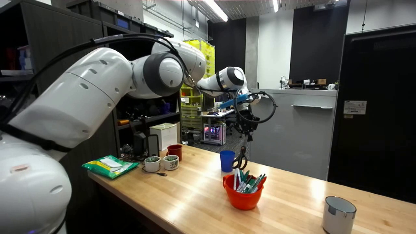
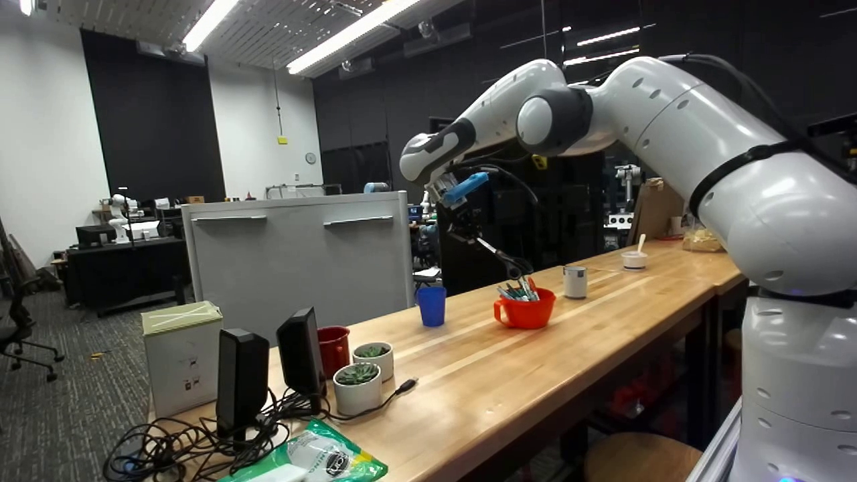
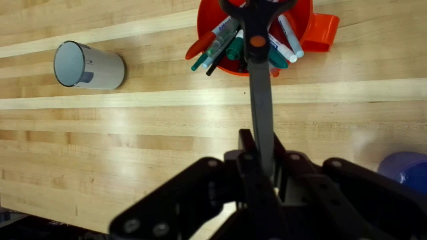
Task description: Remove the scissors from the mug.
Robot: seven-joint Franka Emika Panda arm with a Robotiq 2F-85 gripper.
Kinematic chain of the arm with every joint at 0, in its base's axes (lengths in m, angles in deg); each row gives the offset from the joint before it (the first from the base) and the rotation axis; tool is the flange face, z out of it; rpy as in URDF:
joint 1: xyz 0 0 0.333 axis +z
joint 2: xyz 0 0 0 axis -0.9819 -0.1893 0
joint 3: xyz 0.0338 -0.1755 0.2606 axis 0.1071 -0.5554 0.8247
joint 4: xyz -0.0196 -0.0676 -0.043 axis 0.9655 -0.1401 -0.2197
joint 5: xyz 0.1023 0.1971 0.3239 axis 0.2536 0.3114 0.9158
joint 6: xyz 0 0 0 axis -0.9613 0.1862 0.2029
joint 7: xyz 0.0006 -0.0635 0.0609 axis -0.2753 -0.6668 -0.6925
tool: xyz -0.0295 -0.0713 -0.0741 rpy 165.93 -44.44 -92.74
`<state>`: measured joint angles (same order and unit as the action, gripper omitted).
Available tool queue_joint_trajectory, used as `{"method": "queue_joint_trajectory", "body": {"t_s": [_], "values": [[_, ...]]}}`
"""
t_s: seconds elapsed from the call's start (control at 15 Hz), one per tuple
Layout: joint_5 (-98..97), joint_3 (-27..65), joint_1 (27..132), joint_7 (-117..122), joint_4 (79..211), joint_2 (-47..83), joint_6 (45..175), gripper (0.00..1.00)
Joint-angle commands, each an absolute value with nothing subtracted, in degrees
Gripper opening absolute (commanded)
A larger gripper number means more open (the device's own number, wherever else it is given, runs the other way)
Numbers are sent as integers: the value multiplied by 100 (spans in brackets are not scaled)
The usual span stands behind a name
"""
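Observation:
The scissors [image 1: 240, 158] have dark loop handles and thin grey blades. My gripper [image 1: 249, 138] is shut on the blades, as the wrist view [image 3: 261, 135] shows. The scissors [image 3: 261, 96] hang tilted with the handles away from the gripper. The mug [image 1: 242, 199] is the wide red-orange cup, upright on the table and full of coloured pens and markers. In both exterior views the scissors [image 2: 514, 265] are above the mug [image 2: 527, 313], handles close over the pen tops. I cannot tell whether they touch. In the wrist view the handles cover part of the mug [image 3: 321, 31].
A blue cup [image 1: 227, 161] stands behind the mug. A grey-white metal cup [image 1: 339, 216] stands farther along the wooden table [image 1: 195, 198]. A dark red mug [image 1: 175, 151], two small potted plants [image 1: 152, 164], black speakers [image 2: 241, 375] with cables and a green packet [image 1: 110, 165] are at one end.

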<state>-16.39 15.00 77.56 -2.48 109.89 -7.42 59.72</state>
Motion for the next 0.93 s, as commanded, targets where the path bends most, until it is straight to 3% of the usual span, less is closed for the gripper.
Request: {"method": "queue_joint_trajectory", "body": {"t_s": [0.0, 0.87], "values": [[-1966, 1356, 7788, -317, 10448, -992, 5443, 3], [-2244, 1009, 7127, -864, 9174, -2184, 4837, 3]]}}
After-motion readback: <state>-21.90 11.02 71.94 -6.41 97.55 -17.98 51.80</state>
